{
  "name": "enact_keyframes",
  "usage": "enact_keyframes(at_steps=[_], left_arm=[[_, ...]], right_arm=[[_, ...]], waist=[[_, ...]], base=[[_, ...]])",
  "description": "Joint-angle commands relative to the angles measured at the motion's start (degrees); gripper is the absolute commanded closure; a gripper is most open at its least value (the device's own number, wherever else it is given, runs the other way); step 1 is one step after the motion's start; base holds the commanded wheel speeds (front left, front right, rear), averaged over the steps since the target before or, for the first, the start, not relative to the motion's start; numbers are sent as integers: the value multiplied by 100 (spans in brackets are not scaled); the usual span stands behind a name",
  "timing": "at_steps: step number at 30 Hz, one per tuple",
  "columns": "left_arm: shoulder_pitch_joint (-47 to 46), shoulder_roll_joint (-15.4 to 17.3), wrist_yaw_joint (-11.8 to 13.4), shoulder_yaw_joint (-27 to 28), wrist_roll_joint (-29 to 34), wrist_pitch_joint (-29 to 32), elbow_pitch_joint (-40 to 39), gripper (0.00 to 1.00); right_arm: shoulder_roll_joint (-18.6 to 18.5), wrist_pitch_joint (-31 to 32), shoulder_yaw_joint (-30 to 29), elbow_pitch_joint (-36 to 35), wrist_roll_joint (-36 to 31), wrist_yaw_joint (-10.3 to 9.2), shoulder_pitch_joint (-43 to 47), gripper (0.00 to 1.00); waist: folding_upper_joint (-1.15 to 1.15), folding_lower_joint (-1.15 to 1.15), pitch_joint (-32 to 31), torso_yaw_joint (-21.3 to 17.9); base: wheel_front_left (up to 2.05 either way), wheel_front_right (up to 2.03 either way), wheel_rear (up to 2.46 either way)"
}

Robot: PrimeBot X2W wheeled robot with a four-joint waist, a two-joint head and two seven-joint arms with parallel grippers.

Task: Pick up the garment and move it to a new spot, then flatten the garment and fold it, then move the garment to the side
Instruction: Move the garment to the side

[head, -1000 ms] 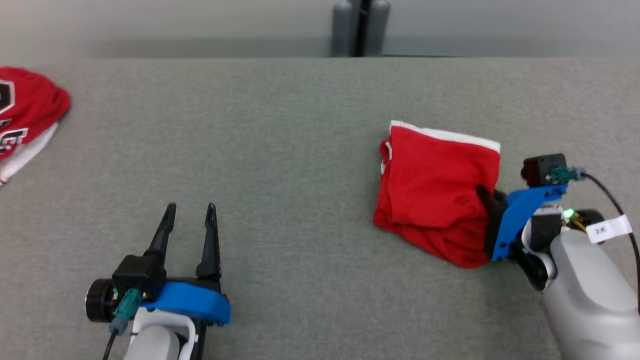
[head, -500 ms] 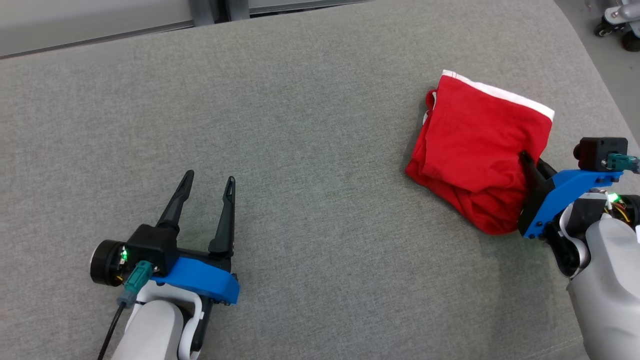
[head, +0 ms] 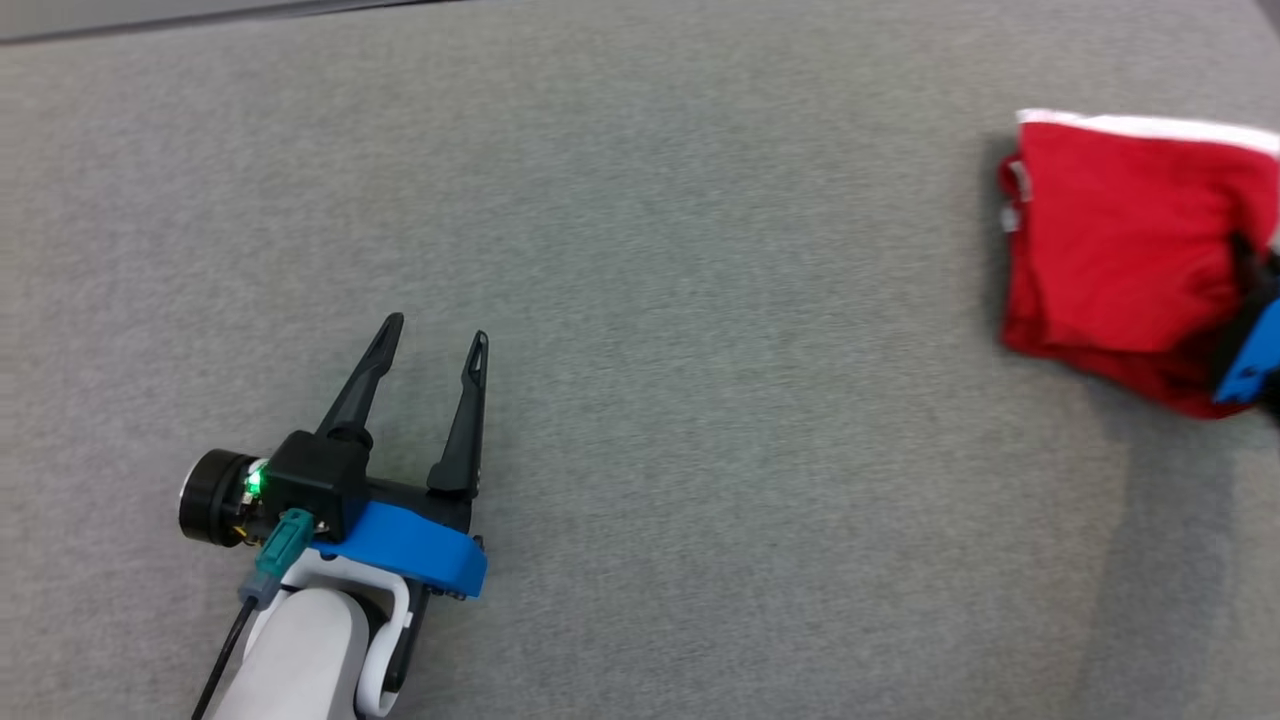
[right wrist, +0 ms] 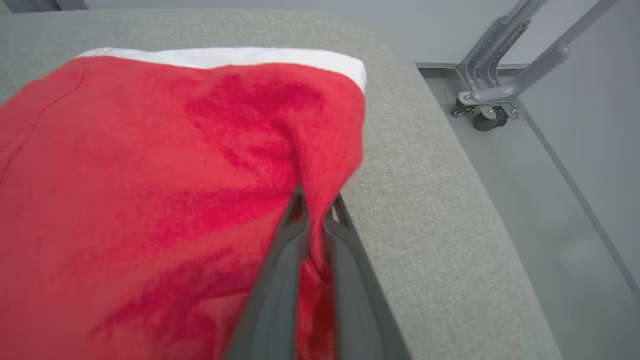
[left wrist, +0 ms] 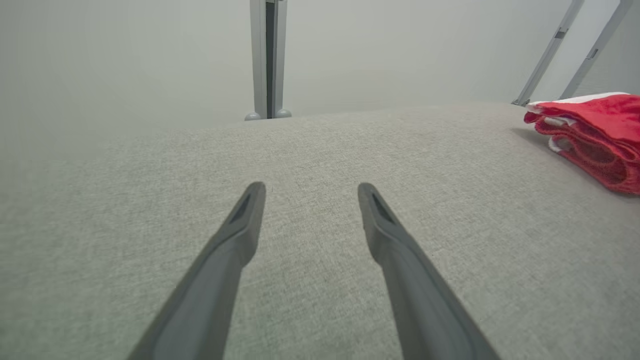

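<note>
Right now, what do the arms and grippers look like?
Left gripper: two long, dark, tapering fingers on a black body, blue bracket, round black camera with a green light, teal plug and dark cable, pale grey forearm. Right gripper: the same dark fingers and a blue bracket at the head view's edge.

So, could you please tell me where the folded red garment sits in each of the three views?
Head view: red garment at the far right edge, upper half, cut off by the frame.
Left wrist view: red garment at the right edge, above the middle.
Right wrist view: red garment across the left and centre, pinched by the right pincer.
Shared landmark: its white band along the far edge.
</note>
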Motion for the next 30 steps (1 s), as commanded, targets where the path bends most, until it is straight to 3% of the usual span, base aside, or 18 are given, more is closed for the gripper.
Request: enact_keyframes(at_steps=[1,4,12,14,15,16,24,30], left_arm=[[31,48,23,-13,25,6,-81,0],[128,70,62,-20,23,50,-176,0],[210,70,107,-69,-14,88,-334,0],[196,89,121,-67,-23,83,-355,0],[185,92,127,-73,-24,83,-366,0],[174,86,130,-83,-23,82,-369,0],[98,55,167,-109,-61,29,-305,0],[41,44,154,-88,-146,-69,-190,0]], right_arm=[[-179,58,-102,70,-118,0,-178,100],[-481,172,-185,169,-536,0,-373,100],[-795,295,-548,291,-1244,0,-825,97],[-769,249,-658,289,-1432,0,-918,61],[-760,163,-762,250,-1560,0,-983,18],[-727,105,-820,231,-1700,0,-1011,0],[-294,-554,-1129,137,-2310,0,-1070,0],[31,-972,-931,112,-2221,0,-1092,0]], waist=[[0,0,151,207],[0,0,214,376],[0,0,345,665],[0,0,375,690],[0,0,391,700],[0,0,402,711],[0,0,372,701],[0,0,157,617]], base=[[0,0,0],[0,0,0],[0,0,0],[0,0,0],[0,0,0],[0,0,0],[0,0,0],[0,0,0]])
